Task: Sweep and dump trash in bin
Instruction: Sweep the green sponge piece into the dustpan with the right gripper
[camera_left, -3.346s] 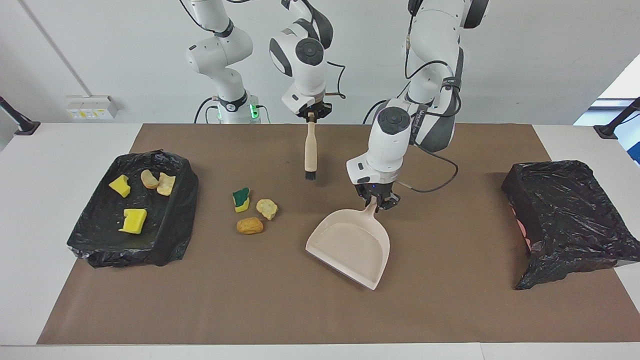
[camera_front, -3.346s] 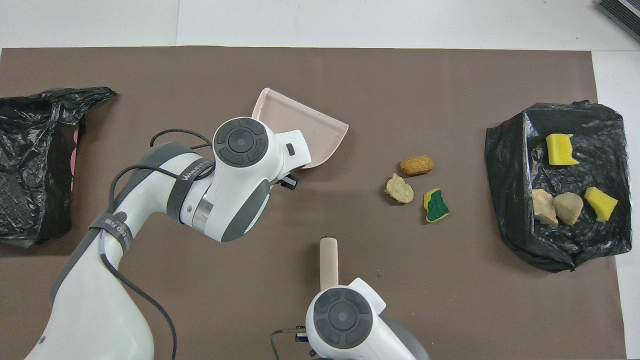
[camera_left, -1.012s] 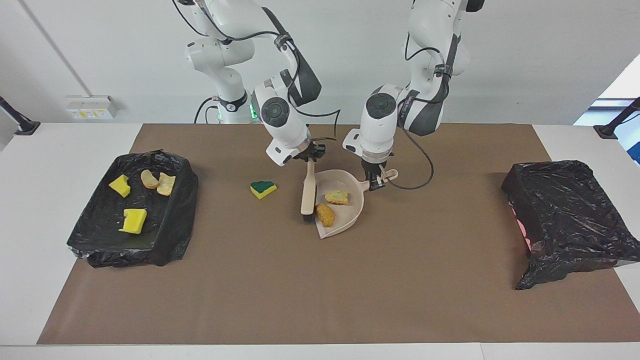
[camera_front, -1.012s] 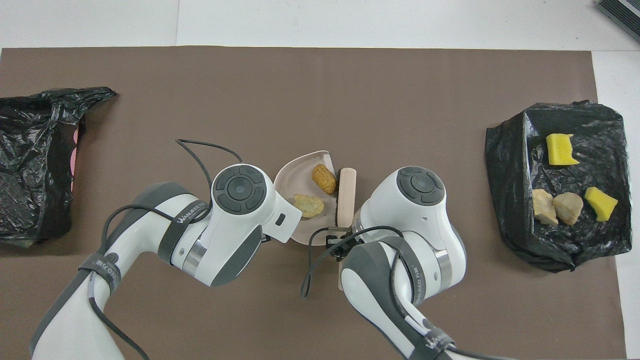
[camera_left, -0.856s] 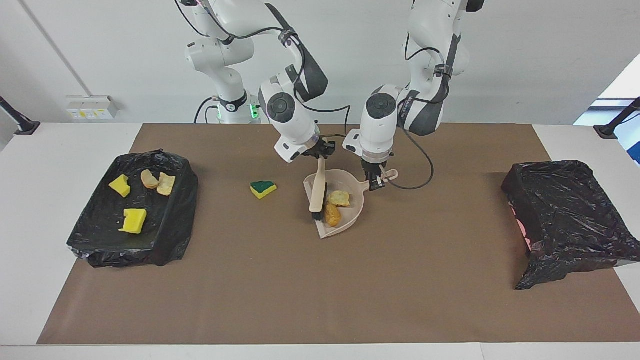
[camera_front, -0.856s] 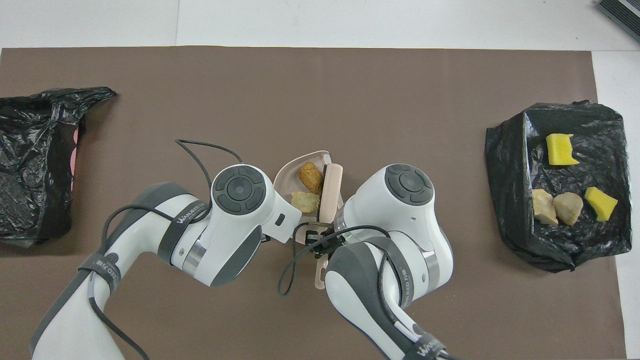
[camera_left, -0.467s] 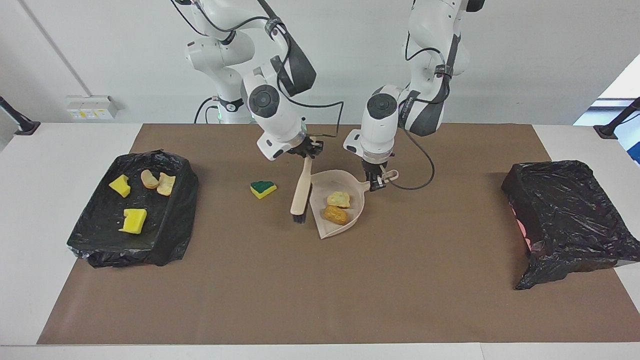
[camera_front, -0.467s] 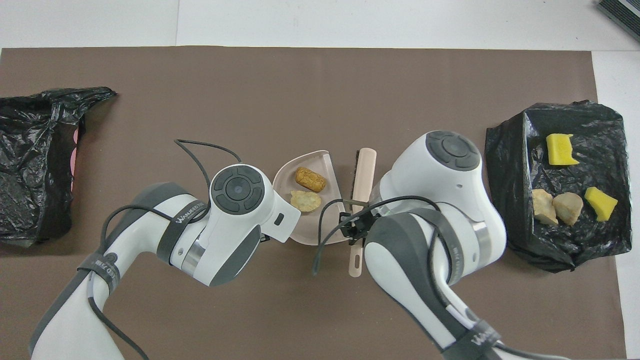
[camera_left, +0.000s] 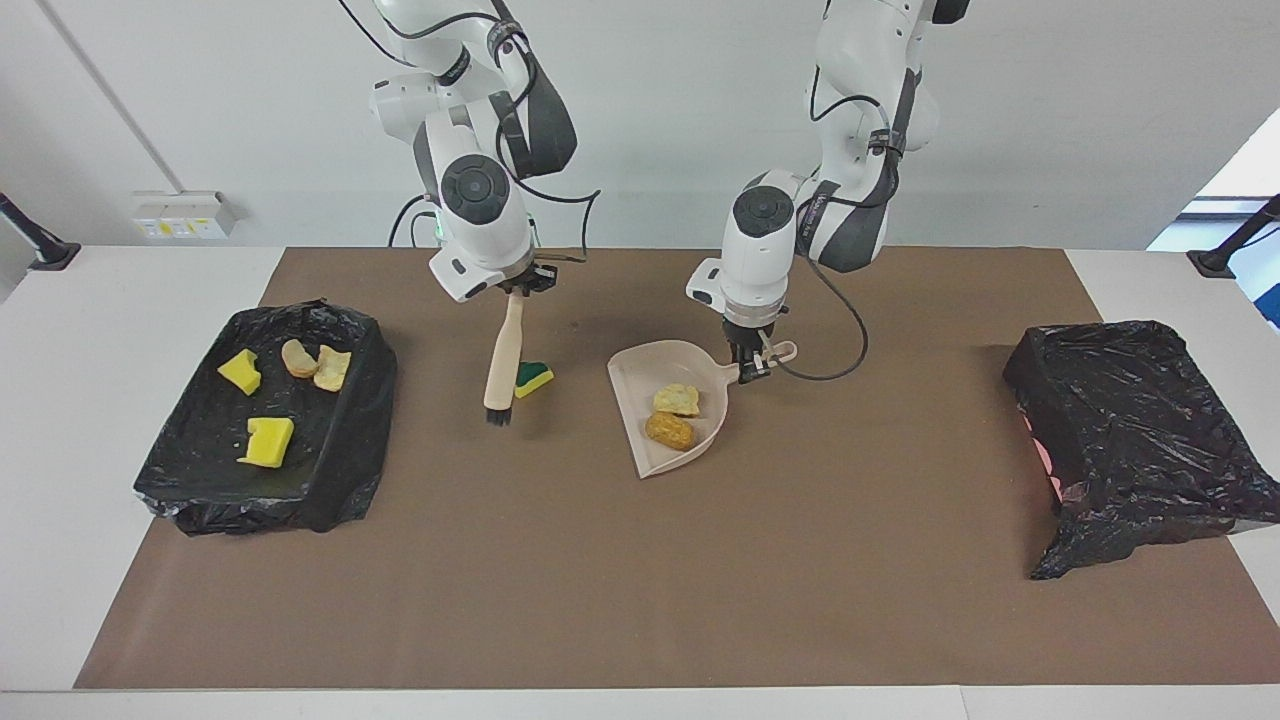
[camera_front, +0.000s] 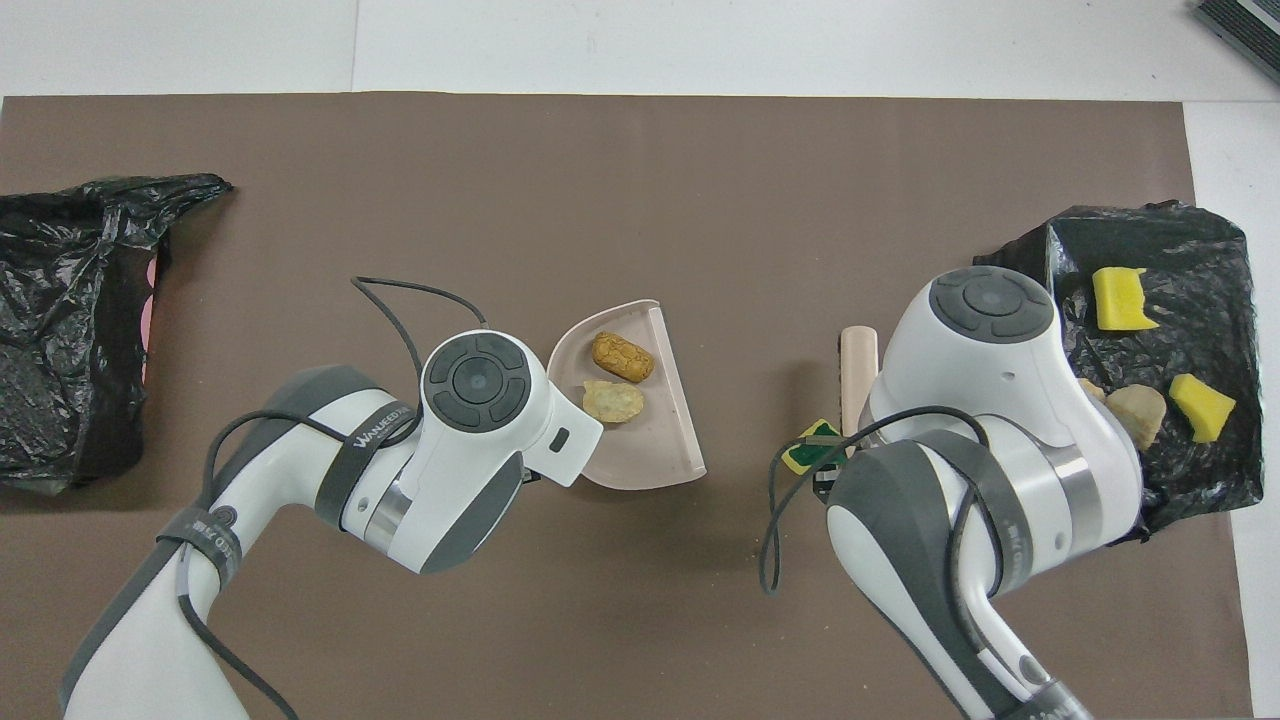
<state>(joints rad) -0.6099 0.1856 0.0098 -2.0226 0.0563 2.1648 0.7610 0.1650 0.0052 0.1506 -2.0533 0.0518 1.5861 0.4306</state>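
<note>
My right gripper (camera_left: 517, 290) is shut on the top of the beige brush (camera_left: 503, 352), which hangs bristles down beside the green-faced sponge (camera_left: 535, 378), on the side toward the right arm's end. In the overhead view the brush handle (camera_front: 857, 368) and a corner of the sponge (camera_front: 806, 449) show past the wrist. My left gripper (camera_left: 751, 364) is shut on the handle of the beige dustpan (camera_left: 640, 375), which rests on the mat. In the pan (camera_front: 645, 455) lie a pale tan lump (camera_left: 677, 399) and an orange-brown lump (camera_left: 670, 430). The black-lined bin (camera_left: 330, 480) holds several pieces of trash.
A second black-bagged box (camera_left: 1140, 430) stands at the left arm's end of the brown mat (camera_left: 600, 580). The right arm's wrist (camera_front: 985, 340) covers part of the bin (camera_front: 1050, 260) in the overhead view. A loose cable (camera_left: 845, 350) hangs by the left gripper.
The right arm has carried the brush from the dustpan's mouth toward its own end of the table, to beside the green-faced sponge. Dustpan, both lumps and left arm stay put.
</note>
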